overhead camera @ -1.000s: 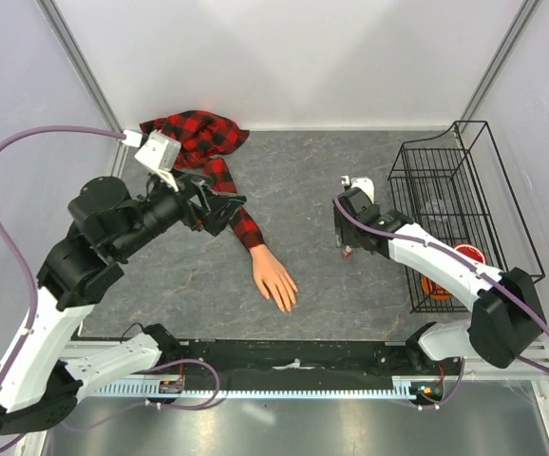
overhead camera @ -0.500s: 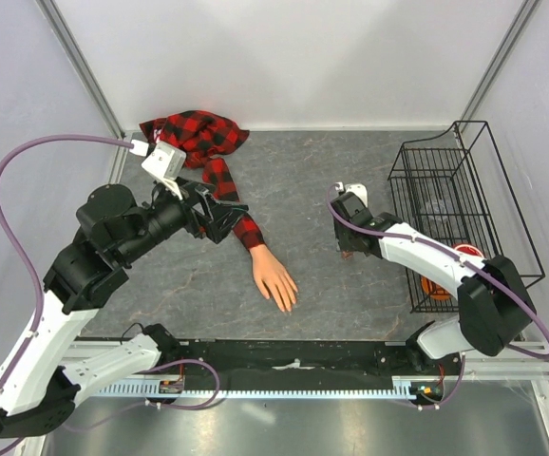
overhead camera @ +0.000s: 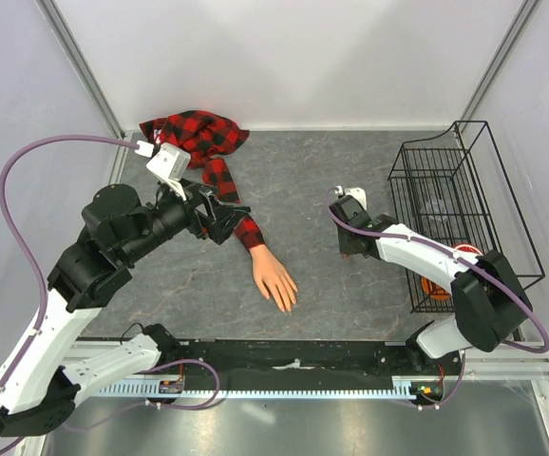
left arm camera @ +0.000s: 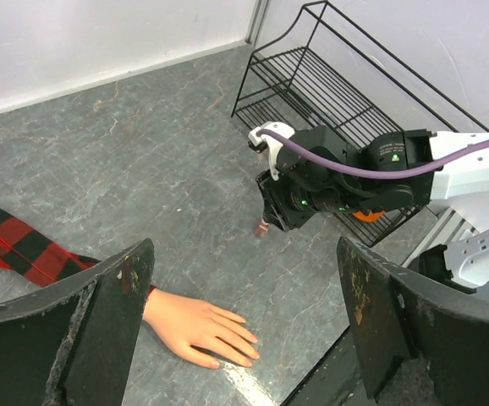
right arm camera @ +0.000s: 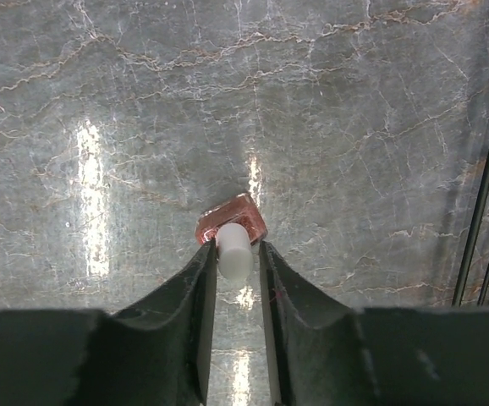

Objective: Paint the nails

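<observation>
Nails [left arm camera: 243, 342] sit at the tips of the mannequin hand [overhead camera: 276, 277], which lies flat near table [overhead camera: 303, 180] centre w/ fingers aimed at approx 5 o'clock. The plaid sleeve [overhead camera: 219, 180] trails off to 11 o'clock. At about 2 o'clock from the hand, well apart, stands the bottle [right arm camera: 243, 216]. The right gripper [right arm camera: 234, 254] looks pinched on its white cap [right arm camera: 233, 245], nothing on the reddish body. The left gripper [left arm camera: 244, 254] is spread wide and empty, hovering over the sleeve's cuff end at 10 o'clock of the hand.

Risks, as I judge them: w/ a grip on the cap only and no hold on the body, a lift or twist prob takes the whole bottle along, or tips it and spills. The bottle is tiny, so a slight off-centre squeeze could squirt it out sideways. Later, the hand looks loose on the table and could slide under a brush, and nails that small make smearing onto skin likely.

Hard to see: nails are too small in any view to tell painted or bare. From above the bottle is hidden under the right gripper. Brush not visible; can't tell if the cap is loosened. The wire basket [overhead camera: 474, 142] at 3 o'clock holds sth orange, partly behind the arm
</observation>
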